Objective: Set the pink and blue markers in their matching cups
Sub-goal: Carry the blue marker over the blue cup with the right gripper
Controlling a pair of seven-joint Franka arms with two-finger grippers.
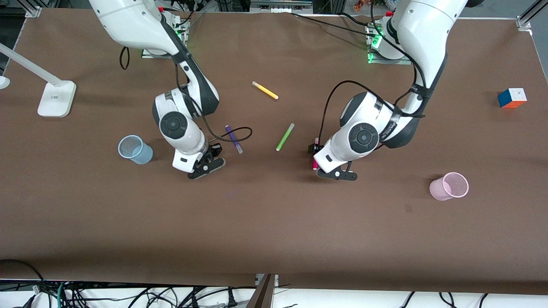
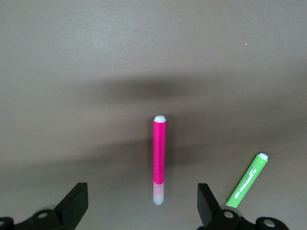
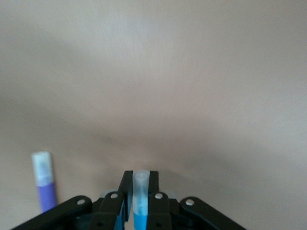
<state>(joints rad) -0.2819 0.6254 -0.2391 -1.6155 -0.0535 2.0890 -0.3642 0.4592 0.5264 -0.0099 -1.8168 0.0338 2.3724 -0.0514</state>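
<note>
Brown paper-covered bench [image 1: 274, 222], two white arms reaching over it. Right gripper [image 3: 139, 191]: low over the bench between the purple felt-tip marker [image 1: 233, 139] and the translucent light blue plastic cup [image 1: 135, 149], jaws closed on the slim bright blue marker with greyish clear cap [image 3: 140, 199], cap end jutting out past the fingertips. Left gripper [image 2: 143, 203]: jaws spread wide, hovering over the slim magenta-pink marker with pale cap [image 2: 159, 158], which lies flat on the bench, not yet gripped; in the front view only a strip of it shows beside the gripper [image 1: 315, 154]. Translucent light pink plastic cup [image 1: 449, 186]: upright, near the left arm's end of the bench, well apart from the pink marker. Blue cup: upright, near the right gripper, toward the right arm's end. Handling, judged: both markers light, stiff, smooth-barrelled and apt to roll or pivot in a pinch; best held across the barrel near mid-length. Cups light, thin-walled, easily tipped by a marker entering off-centre. Also present: lime-green marker [image 1: 284, 137], yellow marker [image 1: 265, 90], colour-faced puzzle cube [image 1: 512, 98], white lamp base [image 1: 56, 99]
</note>
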